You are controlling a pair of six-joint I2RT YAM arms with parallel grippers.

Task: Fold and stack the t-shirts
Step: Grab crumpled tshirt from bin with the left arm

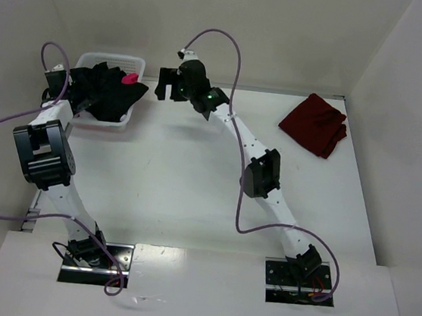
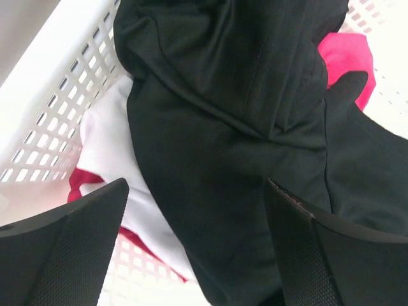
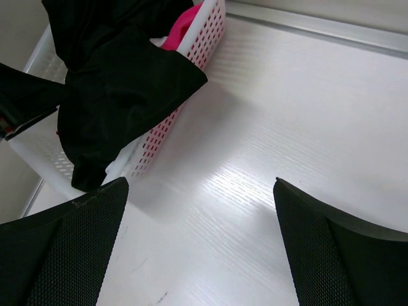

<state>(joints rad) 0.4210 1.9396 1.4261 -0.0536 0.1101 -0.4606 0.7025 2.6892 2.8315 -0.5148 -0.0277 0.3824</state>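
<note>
Picking the black t-shirt (image 2: 223,127) out of the white basket (image 1: 134,64), judging by the pose: hovering the left gripper (image 2: 196,191) close over the heap, wide open and gripping nothing, with black cloth lying between and below the fingers, draped over a white shirt (image 2: 108,146) and a pink-red one (image 2: 347,54). Aiming ideally for one thick fold near the top, closing on black cloth alone and missing the lattice wall. Holding the right gripper (image 3: 199,185) open and empty over the table (image 1: 177,185) just beside the basket. Lying well apart at the far right, the dark maroon t-shirt (image 1: 315,124)
</note>
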